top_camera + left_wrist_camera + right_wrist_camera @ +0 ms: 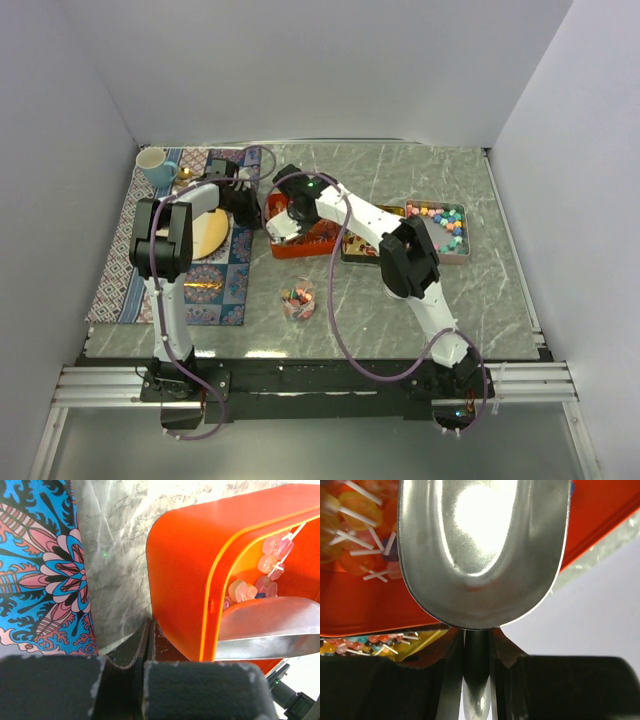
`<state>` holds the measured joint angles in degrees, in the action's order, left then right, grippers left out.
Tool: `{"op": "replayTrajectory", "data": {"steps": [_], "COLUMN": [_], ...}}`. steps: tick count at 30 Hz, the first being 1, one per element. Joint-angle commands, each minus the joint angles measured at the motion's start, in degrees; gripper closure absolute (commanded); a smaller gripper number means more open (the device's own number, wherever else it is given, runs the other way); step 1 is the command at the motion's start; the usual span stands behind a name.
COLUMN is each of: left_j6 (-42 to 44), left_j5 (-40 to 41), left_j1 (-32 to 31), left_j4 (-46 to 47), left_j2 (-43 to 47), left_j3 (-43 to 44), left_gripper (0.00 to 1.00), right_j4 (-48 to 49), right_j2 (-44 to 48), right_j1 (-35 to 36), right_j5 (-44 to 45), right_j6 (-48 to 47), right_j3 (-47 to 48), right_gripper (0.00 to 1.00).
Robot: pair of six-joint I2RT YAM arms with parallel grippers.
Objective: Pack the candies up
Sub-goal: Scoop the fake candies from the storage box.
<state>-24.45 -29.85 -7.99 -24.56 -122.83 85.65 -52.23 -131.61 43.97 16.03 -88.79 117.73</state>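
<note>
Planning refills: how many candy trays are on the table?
3: the orange tray at centre, a middle tray partly hidden behind the right arm, and a grey tray on the right.

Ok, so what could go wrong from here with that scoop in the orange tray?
Pushing the scoop in may slide the orange tray instead of lifting lollipops: the left hand is shut beside the tray, not gripping it. The cup is small, so lollipops may spill when poured.
</note>
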Motion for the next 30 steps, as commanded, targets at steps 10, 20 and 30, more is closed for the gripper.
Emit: {"op": "replayTrajectory", "data": {"steps": [10, 20, 30], "left_j6": [1.33, 2.56, 4.14], "left_j5": [-2.67, -2.85, -2.24], "left_j1": [-0.54, 1.66, 4.38], "left_j4": [0.21, -1.11, -2.95], "left_j2": [2.94, 3.82, 6.45], "left_j3": [3.04, 4.79, 5.94], "left_gripper": [0.99, 0.99, 0.99], "right_j4": [-20.02, -15.37, -5.35], "right_j2": [-4.1, -2.6, 5.3], "right_j1": [-2.13, -5.47, -9.77], "right_j5": [-24.29, -30.44, -36.51], "right_j6": [4.33, 13.03, 24.1], "right_j3": [11.82, 11.73, 3.39], "right_gripper": [1.0, 1.0, 1.0]}}
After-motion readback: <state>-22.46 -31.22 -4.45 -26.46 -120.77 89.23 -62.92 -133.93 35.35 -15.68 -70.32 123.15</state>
